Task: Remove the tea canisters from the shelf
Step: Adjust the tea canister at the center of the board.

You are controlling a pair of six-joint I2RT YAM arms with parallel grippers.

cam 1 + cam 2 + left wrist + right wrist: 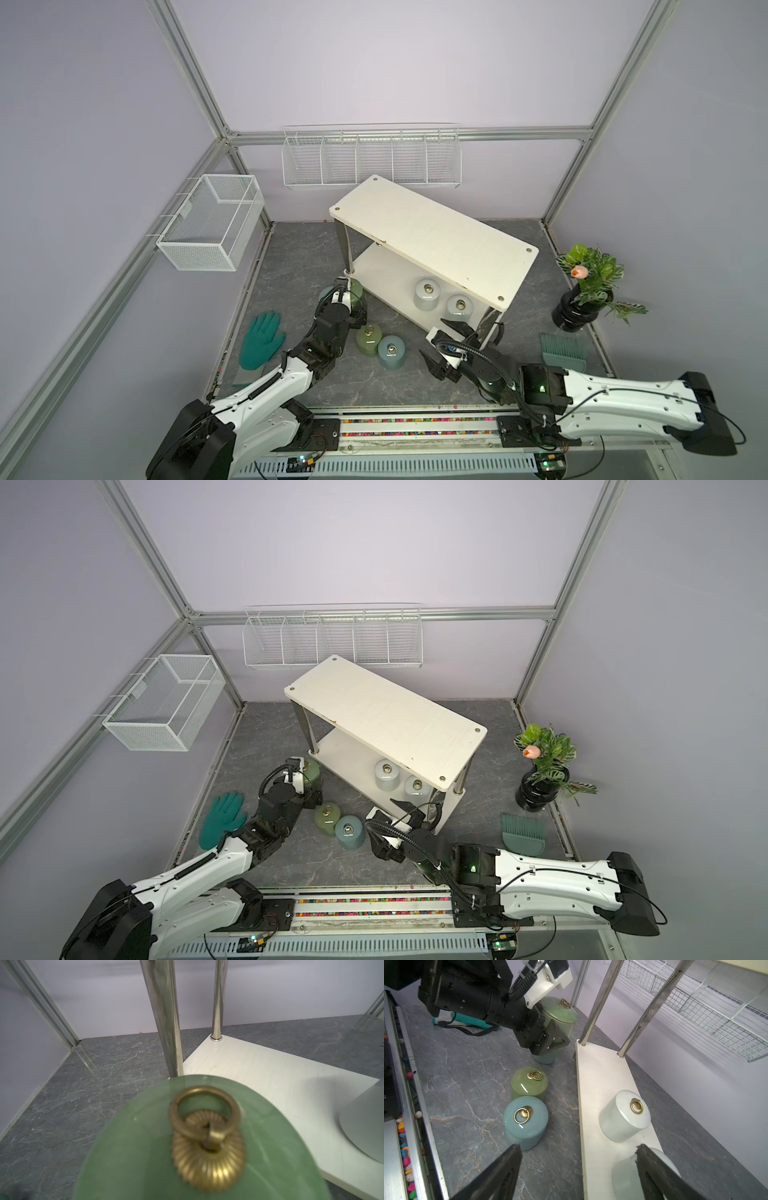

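A grey marbled desk (374,386) is enclosed by plain, evenly lit lilac walls (374,62) framed with aluminium rails (519,134), on which a long wire rack (370,162) and a white mesh basket (208,224) are hung.

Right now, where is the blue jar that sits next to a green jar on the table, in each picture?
In a top view: the blue canister stands on the table, right beside the olive-green canister.
In a top view: same spot.
Left wrist: not in it.
Right wrist: on the table, nearer the camera than the olive-green canister.
Shared landmark: the shelf's chrome leg.
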